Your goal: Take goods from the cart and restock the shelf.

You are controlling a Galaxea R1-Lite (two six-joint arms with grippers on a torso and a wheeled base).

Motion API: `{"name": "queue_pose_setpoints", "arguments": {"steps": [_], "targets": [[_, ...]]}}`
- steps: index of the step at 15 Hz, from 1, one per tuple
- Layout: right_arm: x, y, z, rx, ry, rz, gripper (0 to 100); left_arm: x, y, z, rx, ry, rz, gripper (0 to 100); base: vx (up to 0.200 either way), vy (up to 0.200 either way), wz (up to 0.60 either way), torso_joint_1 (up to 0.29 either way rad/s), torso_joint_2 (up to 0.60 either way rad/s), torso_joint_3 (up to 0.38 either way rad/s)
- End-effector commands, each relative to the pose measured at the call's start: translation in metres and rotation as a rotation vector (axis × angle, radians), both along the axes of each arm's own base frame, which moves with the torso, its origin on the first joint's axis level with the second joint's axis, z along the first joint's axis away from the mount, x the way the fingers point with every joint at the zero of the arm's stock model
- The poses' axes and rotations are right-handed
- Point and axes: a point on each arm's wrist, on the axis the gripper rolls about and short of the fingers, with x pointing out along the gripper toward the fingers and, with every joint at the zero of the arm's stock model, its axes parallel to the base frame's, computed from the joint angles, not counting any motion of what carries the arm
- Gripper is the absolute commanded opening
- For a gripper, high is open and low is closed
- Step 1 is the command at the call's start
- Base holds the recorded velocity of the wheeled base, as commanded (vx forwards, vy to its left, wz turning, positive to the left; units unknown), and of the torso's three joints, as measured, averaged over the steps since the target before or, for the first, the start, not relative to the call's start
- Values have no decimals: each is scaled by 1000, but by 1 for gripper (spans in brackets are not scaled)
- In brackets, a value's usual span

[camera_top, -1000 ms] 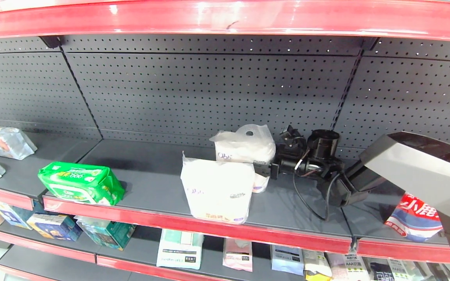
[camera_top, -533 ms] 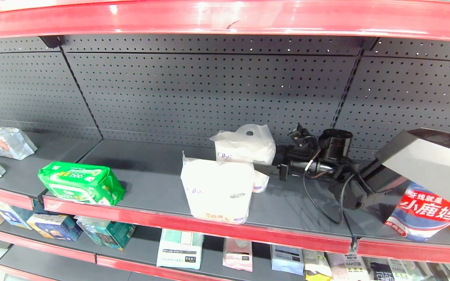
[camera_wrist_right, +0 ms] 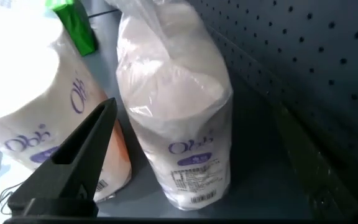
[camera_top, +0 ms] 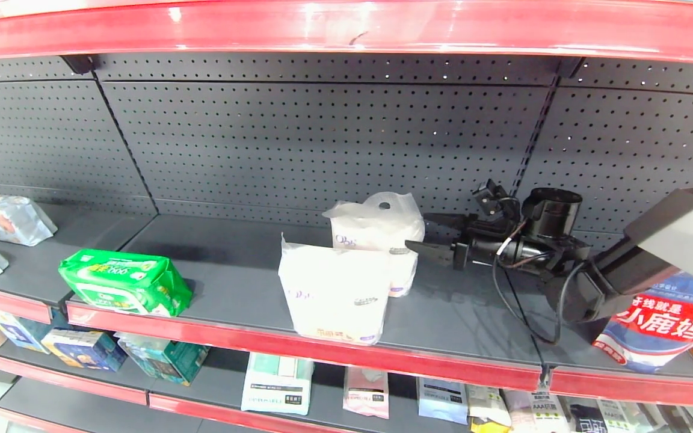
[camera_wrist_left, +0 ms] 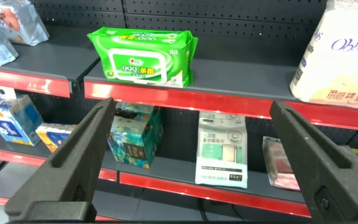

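On the shelf [camera_top: 232,270], two of tissue: front pack [camera_top: 334,294], rear pack [camera_top: 376,231] just behind. Right gripper [camera_top: 417,230] wide, empty, beside rear pack — one wipes pack [camera_top: 125,282] well left, one bag [camera_top: 653,325] right. Left gripper [camera_wrist_left: 191,158] wide, before shelf edge.

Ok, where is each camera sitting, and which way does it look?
Head view: on the robot's head, facing forward and down at the shelf; the right arm and its open right claw are beside the rear tissue pack.
Left wrist view: on the left wrist, facing the shelf's front edge and the green wipes pack; the open left claw frames it.
Right wrist view: on the right wrist, facing the rear tissue pack close up, past its claw fingers.
Shared: the front tissue pack is in all three.
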Motion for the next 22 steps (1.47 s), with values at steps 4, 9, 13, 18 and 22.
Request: {"name": "queue_pose_setpoints", "arguments": {"steps": [4,9,13,18,22], "targets": [[-19,-12,21,3,-20,-34,100,0,0,0,-1,1,1,100,0,0,0,0,0,0],[-29,-16,37,-1,-24,-93,100,0,0,0,-1,-1,1,100,0,0,0,0,0,0],[-36,-27,59,-10,-34,-259,100,0,0,0,-1,1,1,100,0,0,0,0,0,0],[-60,-47,80,-3,-66,-480,100,0,0,0,-1,-1,1,100,0,0,0,0,0,0],[-101,-66,95,35,-51,-712,100,0,0,0,-1,-1,1,100,0,0,0,0,0,0]]}}
